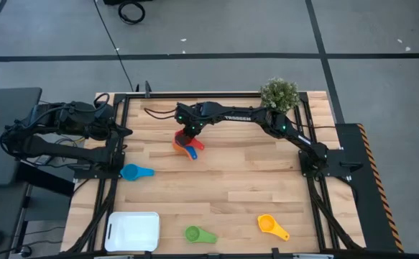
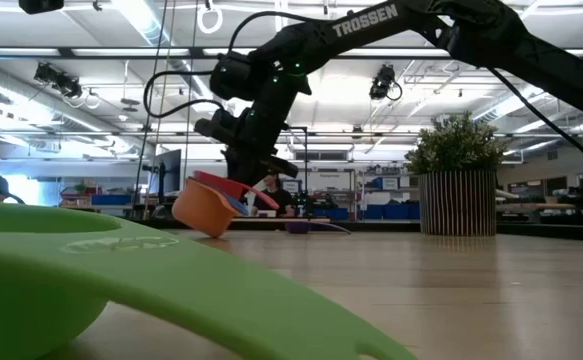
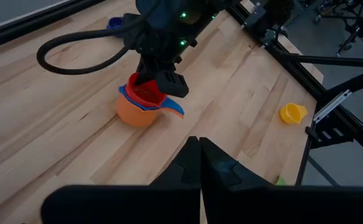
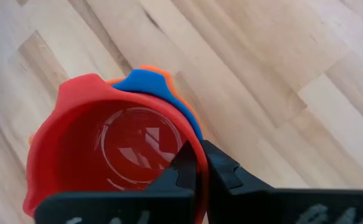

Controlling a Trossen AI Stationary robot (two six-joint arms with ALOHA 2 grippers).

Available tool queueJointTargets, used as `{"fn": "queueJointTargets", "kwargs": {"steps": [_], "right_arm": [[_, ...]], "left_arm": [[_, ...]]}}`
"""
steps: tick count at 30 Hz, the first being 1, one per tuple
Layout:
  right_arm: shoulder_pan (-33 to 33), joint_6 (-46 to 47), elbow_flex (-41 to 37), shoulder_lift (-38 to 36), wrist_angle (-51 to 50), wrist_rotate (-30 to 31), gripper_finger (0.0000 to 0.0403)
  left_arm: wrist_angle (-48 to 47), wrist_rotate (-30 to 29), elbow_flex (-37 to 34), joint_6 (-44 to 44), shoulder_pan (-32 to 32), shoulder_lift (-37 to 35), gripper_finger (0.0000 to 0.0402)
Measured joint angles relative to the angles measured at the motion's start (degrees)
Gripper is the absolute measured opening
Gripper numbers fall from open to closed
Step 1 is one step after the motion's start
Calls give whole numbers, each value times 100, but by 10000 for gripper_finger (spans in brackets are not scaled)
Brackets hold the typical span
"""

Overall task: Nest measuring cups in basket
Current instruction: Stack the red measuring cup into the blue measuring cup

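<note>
My right gripper (image 1: 188, 138) reaches to the table's far middle, shut on a stack of nested measuring cups (image 1: 186, 147): a red cup (image 4: 116, 146) inside a blue one (image 4: 147, 84) inside an orange one (image 3: 134, 112). Loose on the table lie a bright blue cup (image 1: 136, 172) at the left, a green cup (image 1: 198, 234) and a yellow cup (image 1: 272, 226) near the front edge. The white basket (image 1: 133, 231) sits flat at the front left corner. My left gripper (image 3: 198, 163) hovers shut at the table's left edge, holding nothing. My right gripper pinches the red cup's rim (image 4: 201, 149), one finger inside the cup and one outside the stack. Whether the outer cups' walls are also between the fingers cannot be told. The fingers slant down from above. The stack hangs tilted, with the orange cup's bottom (image 2: 199, 222) at or just above the table.
A potted plant (image 1: 279, 93) in a slatted round pot stands at the far right corner. Bare wood lies between the stack and the front edge. The green cup (image 2: 121, 285) fills the low view's foreground. People show in the room beyond the table.
</note>
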Motion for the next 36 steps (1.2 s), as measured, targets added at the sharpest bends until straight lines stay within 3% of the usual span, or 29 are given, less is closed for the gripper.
{"fn": "queueJointTargets", "kwargs": {"steps": [10,22,31,36], "right_arm": [[-6,-151,0,0,304,-847,48],[-28,-444,0,0,631,-1243,49],[-36,-379,0,0,1019,-1678,19],[-41,-275,0,0,887,-1700,33]], "left_arm": [[0,0,0,-1,0,0,0],[-2,0,0,1,0,0,0],[-4,2,0,125,0,0,0],[-4,2,0,138,-1,-1,0]]}}
